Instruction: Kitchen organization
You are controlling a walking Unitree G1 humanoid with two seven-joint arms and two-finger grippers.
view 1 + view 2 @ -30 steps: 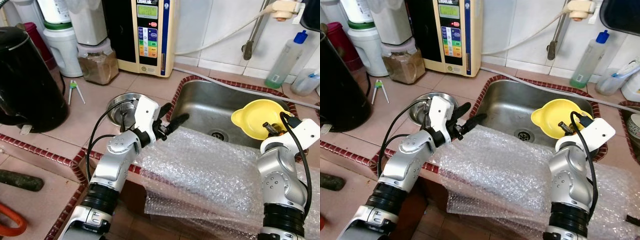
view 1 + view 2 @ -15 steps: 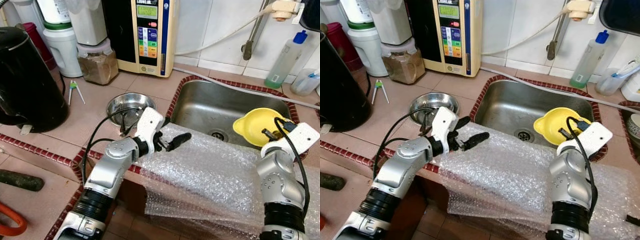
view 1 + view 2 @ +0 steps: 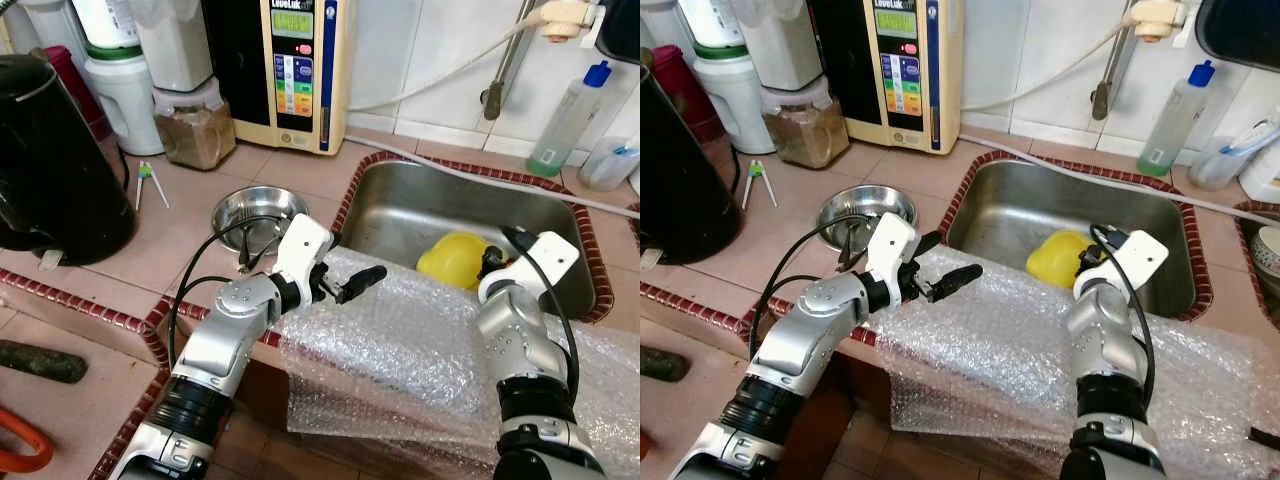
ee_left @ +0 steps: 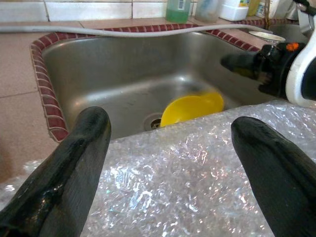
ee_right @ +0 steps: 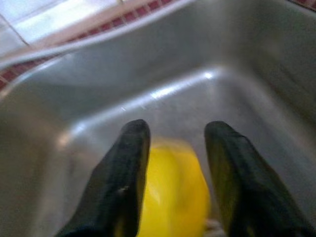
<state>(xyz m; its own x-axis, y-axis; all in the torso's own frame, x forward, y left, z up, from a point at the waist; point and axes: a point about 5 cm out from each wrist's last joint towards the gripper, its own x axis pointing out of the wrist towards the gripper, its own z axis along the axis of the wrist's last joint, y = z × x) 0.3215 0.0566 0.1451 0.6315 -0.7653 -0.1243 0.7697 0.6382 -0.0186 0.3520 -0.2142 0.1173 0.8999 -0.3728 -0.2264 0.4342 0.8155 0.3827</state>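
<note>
Nearest the robot, a sheet of bubble wrap [image 3: 420, 350] drapes over the counter's front edge & partly over the sink rim. Left gripper [image 3: 345, 285] hovers just above the wrap's upper left corner, its two black fingers [image 4: 79, 163] spread wide w/ nothing between them. Beyond the wrap lies the steel sink [image 3: 400, 215], edged in red tile. Inside it sits a yellow bowl [image 3: 452, 262], tilted, near the drain, at the sink's front. Right gripper [image 5: 173, 163] reaches down into the basin w/ fingers parted either side of the bowl's edge; right wrist view is blurred, so can't tell if they touch it, but they aren't squeezed together. On the counter left of the sink: a small steel bowl [image 3: 258, 208], then a black kettle [image 3: 55, 150]. At the back wall: a spice jar [image 3: 195, 125], a water purifier [image 3: 295, 70], a soap bottle [image 3: 570, 120]. Likely step: setting the bowl in the sink or re-gripping it. To do it well, keep the wrist low & steady, and lift straight up afterwards so the fingers don't snag the rim or drag the wrap.
</note>
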